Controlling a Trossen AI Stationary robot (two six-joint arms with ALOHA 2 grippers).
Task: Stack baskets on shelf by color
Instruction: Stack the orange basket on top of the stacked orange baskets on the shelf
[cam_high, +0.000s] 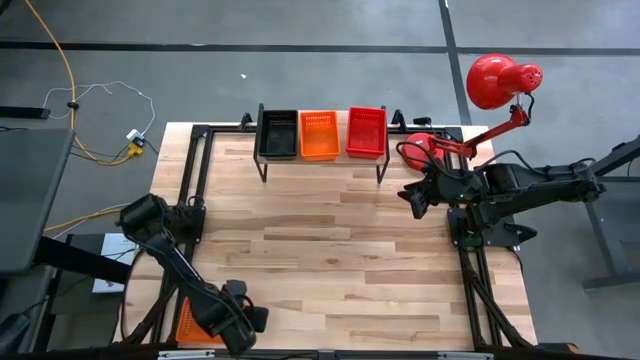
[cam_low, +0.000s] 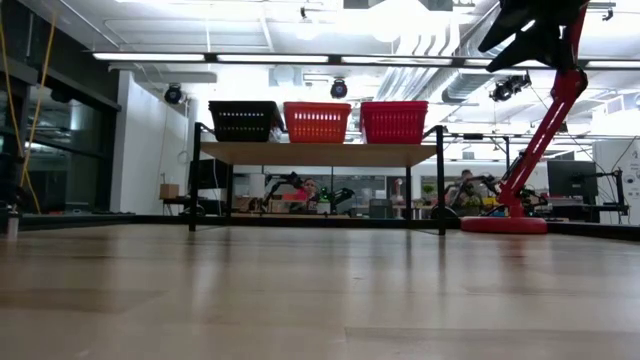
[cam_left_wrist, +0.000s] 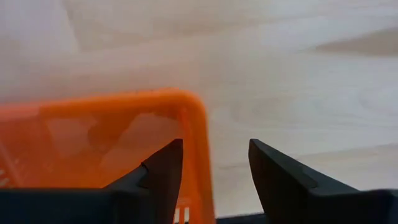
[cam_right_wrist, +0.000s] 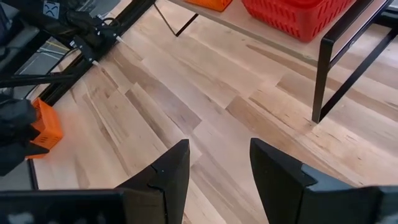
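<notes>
Both arms dark, near-black, built of chunky jointed links with bulkier housings at the joints. Left arm (cam_high: 170, 260): rounded shoulder block, slim forearm tube, blocky wrist. Right arm (cam_high: 530, 185): same build, long slender link, angular bracket near its base. Left gripper (cam_left_wrist: 211, 177): two matte black fingers (cam_left_wrist: 165, 171), wedge-shaped, tapering to blunt tips, flat inner faces. Right gripper (cam_right_wrist: 217, 171): fingers (cam_right_wrist: 273, 168) identical, smooth plastic look, faint sheen along the edges
</notes>
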